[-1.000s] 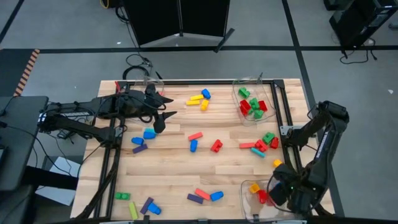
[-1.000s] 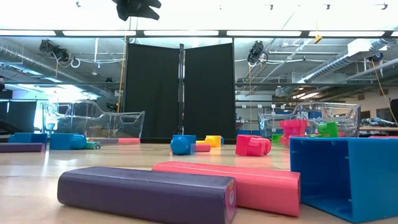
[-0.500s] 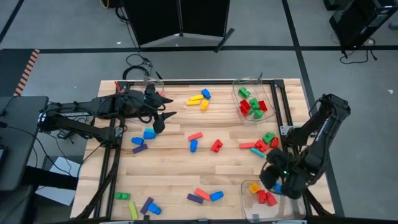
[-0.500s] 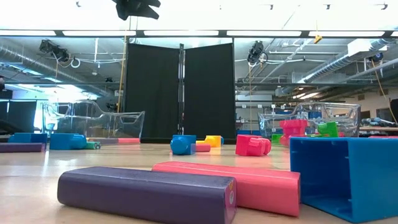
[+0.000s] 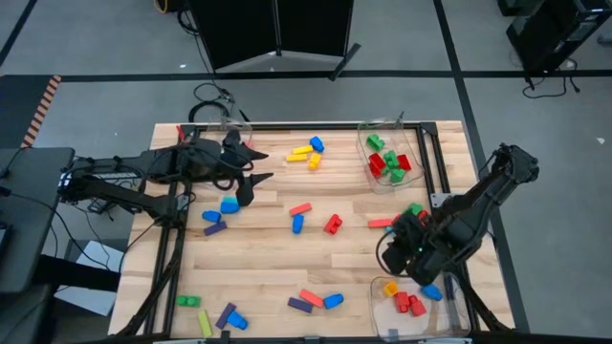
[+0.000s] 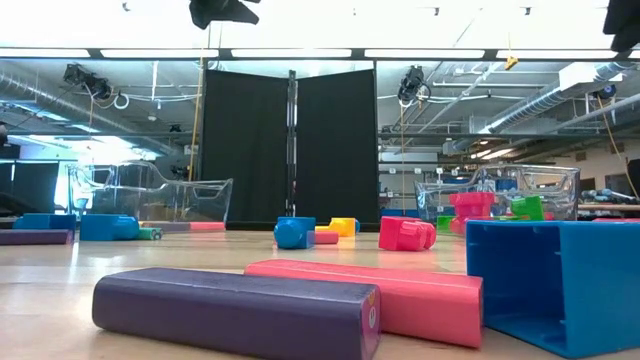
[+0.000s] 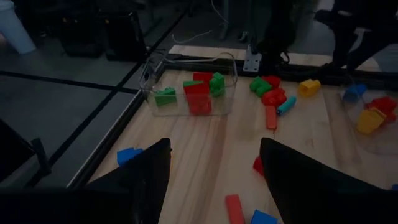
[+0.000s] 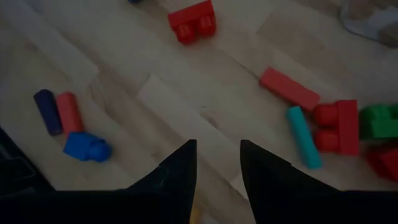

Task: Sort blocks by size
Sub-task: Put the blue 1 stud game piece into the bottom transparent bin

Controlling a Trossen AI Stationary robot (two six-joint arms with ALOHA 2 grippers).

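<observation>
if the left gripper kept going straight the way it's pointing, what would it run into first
Probably bare table: the left gripper is open, aimed across the wood toward the clear bin holding red and green blocks. Nothing lies between in its wrist view. That bin looks like the first object, though depth is hard to judge.

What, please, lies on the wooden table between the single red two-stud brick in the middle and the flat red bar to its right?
In the high view, only bare wood lies between the red two-stud brick and the flat red bar.

Wooden table: lying scattered on it are coloured blocks; also sitting on it, clear bins holding further blocks.
</observation>
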